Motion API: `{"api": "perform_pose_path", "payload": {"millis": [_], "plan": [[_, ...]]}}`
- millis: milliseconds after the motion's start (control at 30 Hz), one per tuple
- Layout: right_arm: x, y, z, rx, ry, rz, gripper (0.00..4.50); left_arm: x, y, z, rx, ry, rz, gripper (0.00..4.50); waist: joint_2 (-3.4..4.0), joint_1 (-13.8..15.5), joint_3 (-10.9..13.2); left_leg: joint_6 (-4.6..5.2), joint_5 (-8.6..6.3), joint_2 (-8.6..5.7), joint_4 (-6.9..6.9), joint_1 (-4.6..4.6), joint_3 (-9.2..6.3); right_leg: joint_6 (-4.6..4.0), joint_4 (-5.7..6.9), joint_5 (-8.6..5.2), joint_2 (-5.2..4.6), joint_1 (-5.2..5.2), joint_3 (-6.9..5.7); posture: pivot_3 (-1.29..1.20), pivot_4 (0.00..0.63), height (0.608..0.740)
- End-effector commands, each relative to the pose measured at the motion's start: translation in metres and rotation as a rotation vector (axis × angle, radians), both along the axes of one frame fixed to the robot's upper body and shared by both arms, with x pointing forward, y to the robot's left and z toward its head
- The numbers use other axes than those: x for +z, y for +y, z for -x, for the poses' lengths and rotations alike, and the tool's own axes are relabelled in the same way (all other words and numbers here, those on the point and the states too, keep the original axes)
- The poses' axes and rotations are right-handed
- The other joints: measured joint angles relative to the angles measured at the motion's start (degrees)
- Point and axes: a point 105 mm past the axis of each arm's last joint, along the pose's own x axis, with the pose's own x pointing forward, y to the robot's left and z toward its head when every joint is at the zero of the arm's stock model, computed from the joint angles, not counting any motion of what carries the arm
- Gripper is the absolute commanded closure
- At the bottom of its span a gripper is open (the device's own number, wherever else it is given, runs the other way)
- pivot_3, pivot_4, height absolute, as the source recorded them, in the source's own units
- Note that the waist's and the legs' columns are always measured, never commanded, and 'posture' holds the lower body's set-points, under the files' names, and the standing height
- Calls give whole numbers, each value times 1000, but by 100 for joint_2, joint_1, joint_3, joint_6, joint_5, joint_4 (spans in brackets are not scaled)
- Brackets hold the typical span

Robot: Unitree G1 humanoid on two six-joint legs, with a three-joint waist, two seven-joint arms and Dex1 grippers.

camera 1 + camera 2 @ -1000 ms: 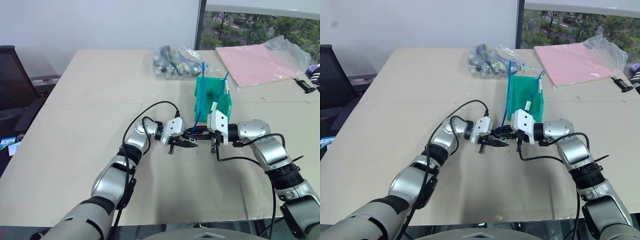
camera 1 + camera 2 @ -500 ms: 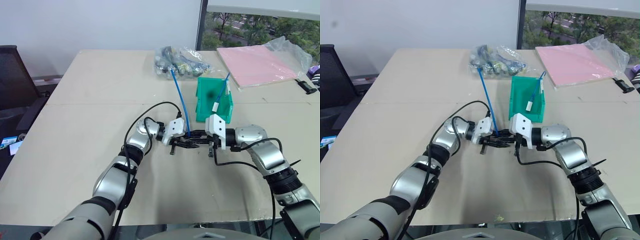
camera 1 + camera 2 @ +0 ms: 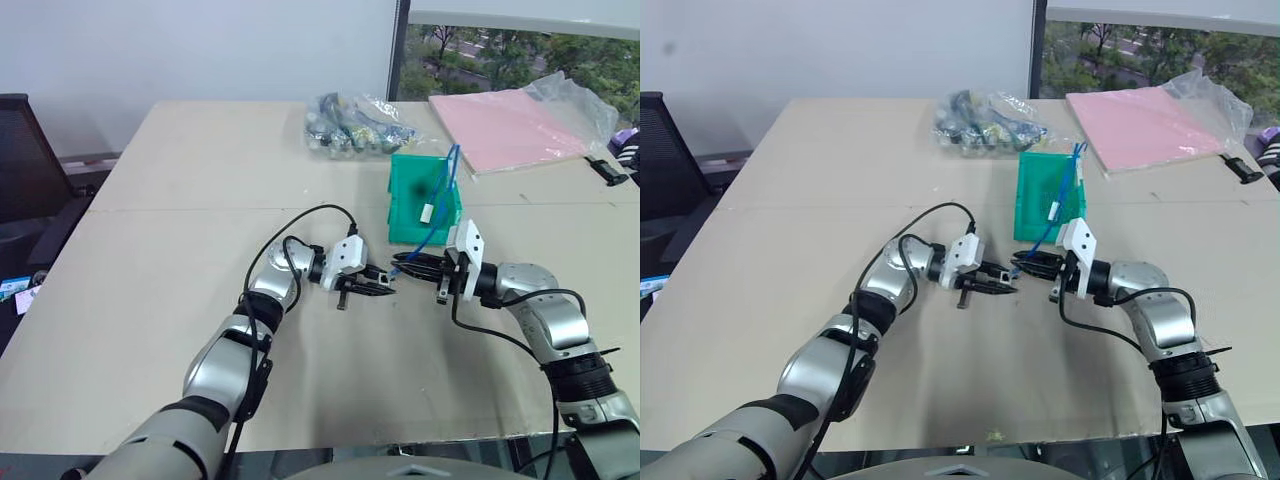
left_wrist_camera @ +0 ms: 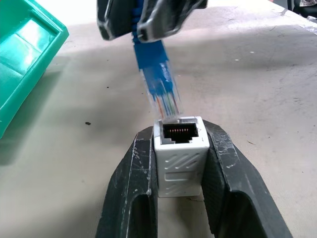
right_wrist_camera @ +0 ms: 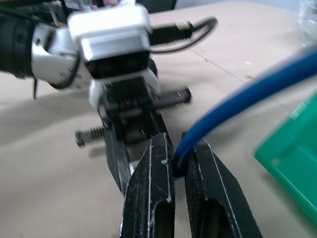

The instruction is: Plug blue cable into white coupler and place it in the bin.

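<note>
1. My left gripper is clamped on the white coupler, dark socket facing outward, just above the table.
2. My right gripper has its fingers pinched tight on the blue cable right behind the clear plug.
3. I see the plug tip just at the socket mouth, tilted, not seated.
4. The cable arcs up from my right gripper over the teal bin, which stands just beyond both grippers.
5. A clear bag of cables and a pink pad lie farther back.
</note>
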Motion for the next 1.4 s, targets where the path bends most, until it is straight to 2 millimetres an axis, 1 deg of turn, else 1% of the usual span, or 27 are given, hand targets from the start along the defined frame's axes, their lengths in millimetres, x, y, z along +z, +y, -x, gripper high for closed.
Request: {"api": "perform_pose_path", "payload": {"millis": [33,133,267,600,833,1100,1400], "plan": [[-9,8,2,-8,49,-13,4500,-17,-6,18,-92,57,-55,3935,0,-43,0,0,0,0,0,0,0,0,1,0,0,0,0,0,150,728],[2,14,5,28,28,-56,4500,-17,-6,18,-93,58,-55,3935,0,-53,0,0,0,0,0,2,-2,0,7,0,0,0,0,0,150,728],[11,20,9,59,18,-101,4500,-18,-6,18,-94,59,-57,3935,1,-50,1,0,0,0,0,-2,-5,0,6,0,-1,-2,0,0,150,728],[23,22,13,76,-16,-155,4500,-19,-5,19,-97,63,-58,3935,3,-42,4,0,0,-2,0,-9,-5,1,-2,0,-3,-5,0,0,150,728],[18,19,15,79,-17,-125,4500,-19,-5,19,-96,63,-59,3935,3,-41,4,0,0,-2,0,-9,-6,1,-1,0,-3,-5,0,0,150,728],[19,14,15,77,-27,-111,4500,-19,-3,19,-96,65,-64,3935,3,-44,5,0,0,-2,0,-9,-5,1,-1,0,-2,-6,0,0,150,728],[15,9,18,71,-19,-87,4500,-20,-2,20,-95,68,-64,3935,3,-41,5,0,0,-2,0,-10,-6,1,-1,0,-3,-6,-1,0,150,728]]}}
